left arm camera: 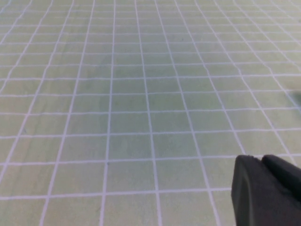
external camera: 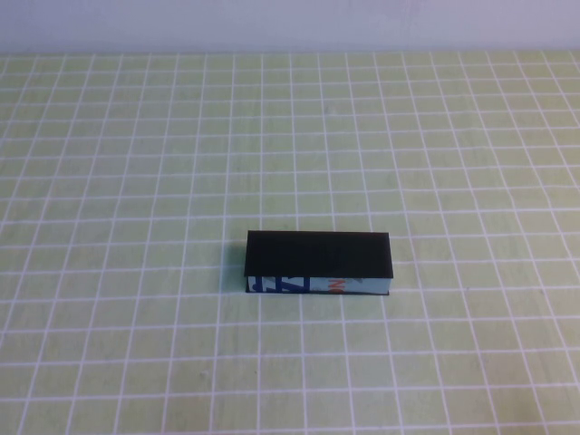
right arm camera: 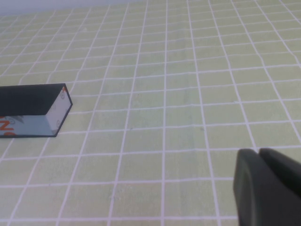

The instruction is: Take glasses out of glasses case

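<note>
Left gripper (left arm camera: 263,165): you see it only in its own wrist view, low over bare green grid mat (left arm camera: 141,94). The two dark fingers lie pressed together with nothing between them. It does not show in the high view.

Glasses case (external camera: 319,263): it lies flat near the middle of the mat, long side across, lid down, pale blue printed front facing you. The right wrist view catches one end of it (right arm camera: 33,110).

Glasses: hidden, presumably inside the closed case.

Handling: judge the case rigid, light and matte, so it may slide when pushed. You would likely steady the body with one arm and lift the lid's front edge with the other. Treat the frames inside as fragile; take them by the bridge or an arm.

Right gripper (right arm camera: 259,157): well apart from the case, fingers closed together, empty.
</note>
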`<state>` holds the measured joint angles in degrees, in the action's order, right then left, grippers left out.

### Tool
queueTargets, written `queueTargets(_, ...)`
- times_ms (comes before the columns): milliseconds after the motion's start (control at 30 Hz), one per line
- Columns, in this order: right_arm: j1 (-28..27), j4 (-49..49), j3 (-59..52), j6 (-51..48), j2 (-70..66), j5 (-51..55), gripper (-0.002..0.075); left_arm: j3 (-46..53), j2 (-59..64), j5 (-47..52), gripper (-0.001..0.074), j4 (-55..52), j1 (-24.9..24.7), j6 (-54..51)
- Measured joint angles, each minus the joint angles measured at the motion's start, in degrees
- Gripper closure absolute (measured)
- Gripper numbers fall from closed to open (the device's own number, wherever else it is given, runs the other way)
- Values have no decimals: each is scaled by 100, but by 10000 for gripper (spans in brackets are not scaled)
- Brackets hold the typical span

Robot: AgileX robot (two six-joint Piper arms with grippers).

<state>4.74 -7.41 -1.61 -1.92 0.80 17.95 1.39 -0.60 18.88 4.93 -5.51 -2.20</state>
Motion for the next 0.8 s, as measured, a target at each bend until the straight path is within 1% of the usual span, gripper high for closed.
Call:
queueTargets(67,0,0,0,0,0,0,743,0,0,-29,739,322,0,2)
queueTargets(133,0,0,0,0,0,0,743,0,0,-165,739,906,0,57)
queueTargets(300,0,0,0,0,0,0,743,11,0,-882,739,3169,0,148)
queueTargets(367,0,0,0,0,0,0,743,11,0,-1132,739,3653,0,160)
queueTargets(467,0,0,0,0,0,0,743,11,0,-1339,739,3915,0,179)
queueTargets(567,0,0,0,0,0,0,743,11,0,-1147,739,4074,0,179)
queueTargets(667,0,0,0,0,0,0,743,-258,329,-432,739,4076,0,123)
queueTargets(800,0,0,0,0,0,0,743,-1157,1397,787,739,3689,0,-266)
